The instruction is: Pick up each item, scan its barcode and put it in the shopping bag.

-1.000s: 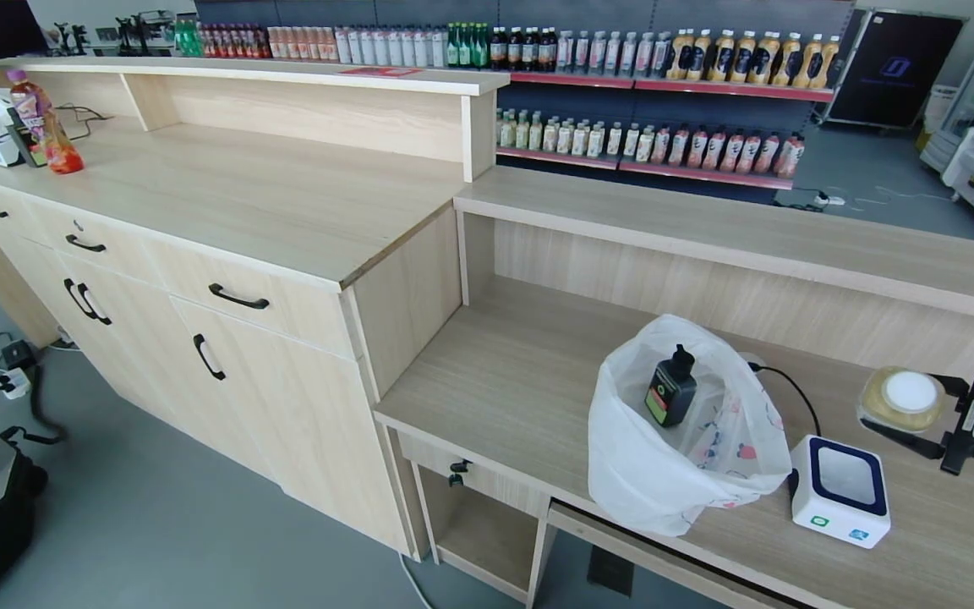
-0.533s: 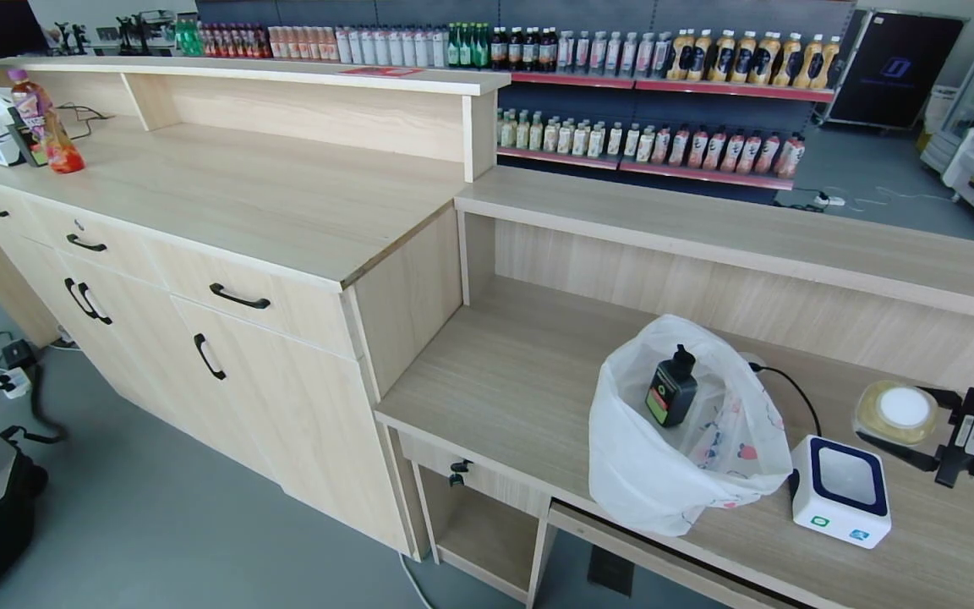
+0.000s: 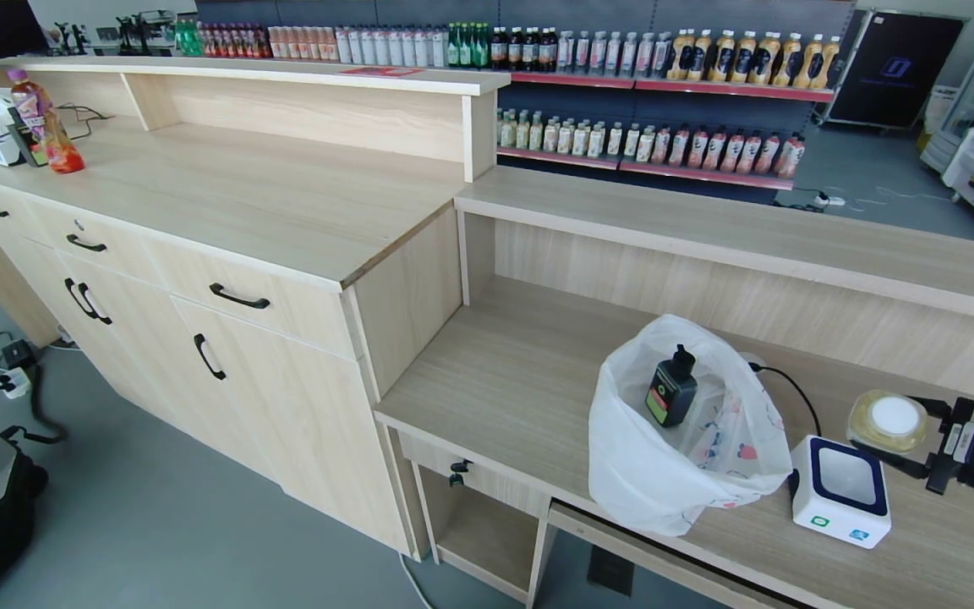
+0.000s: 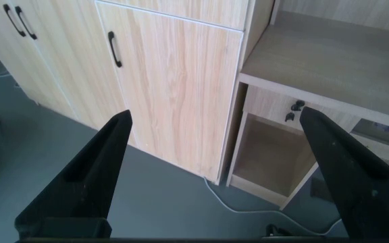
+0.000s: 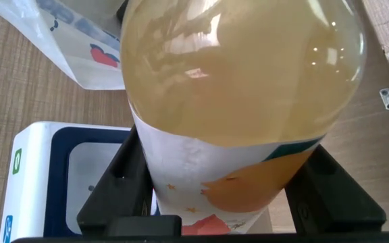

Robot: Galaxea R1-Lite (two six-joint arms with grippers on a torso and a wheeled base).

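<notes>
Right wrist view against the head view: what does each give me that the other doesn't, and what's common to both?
Right wrist view: the drink bottle's printed label up close, with the right gripper's fingers clamped on either side of it.
Head view: the dark bottle standing inside the shopping bag, the drink bottle's white cap, and the cable running behind the bag.
Both: the gripped drink bottle, the scanner, the shopping bag and the wooden counter.
</notes>
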